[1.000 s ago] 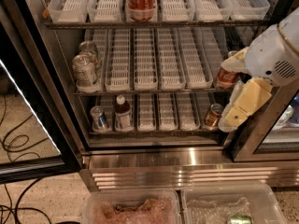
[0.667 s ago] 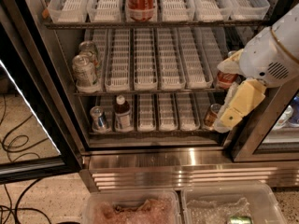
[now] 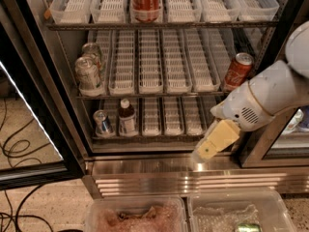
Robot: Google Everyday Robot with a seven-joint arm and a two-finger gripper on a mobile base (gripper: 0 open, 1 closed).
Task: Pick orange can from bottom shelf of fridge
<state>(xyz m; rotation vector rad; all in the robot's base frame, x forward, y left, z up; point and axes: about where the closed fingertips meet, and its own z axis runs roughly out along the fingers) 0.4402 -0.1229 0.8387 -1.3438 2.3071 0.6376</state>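
The fridge [image 3: 159, 170] stands open in front of me, with white slotted lane trays on each tier. The bottom shelf [image 3: 169, 117] is the lowest rack, just above the ribbed steel base. My gripper [image 3: 211, 145] hangs at the right front edge of the bottom shelf, pointing down and left, over the steel sill. The white arm [image 3: 260, 98] covers the right end of that shelf. The orange can is hidden: I see it neither on the shelf nor in the gripper.
A red can [image 3: 238, 70] stands at the right of the middle shelf, just above the arm. A small silver-and-blue can [image 3: 102, 123] and a brown bottle [image 3: 126, 117] stand bottom left. Pale cans [image 3: 89, 72] stand middle left. Two plastic bins [image 3: 135, 215] lie below. The glass door [image 3: 29, 144] is open at left.
The gripper has moved down and left, from beside the right end of the bottom shelf to its front edge. The orange can seen there before is now out of sight behind the arm.
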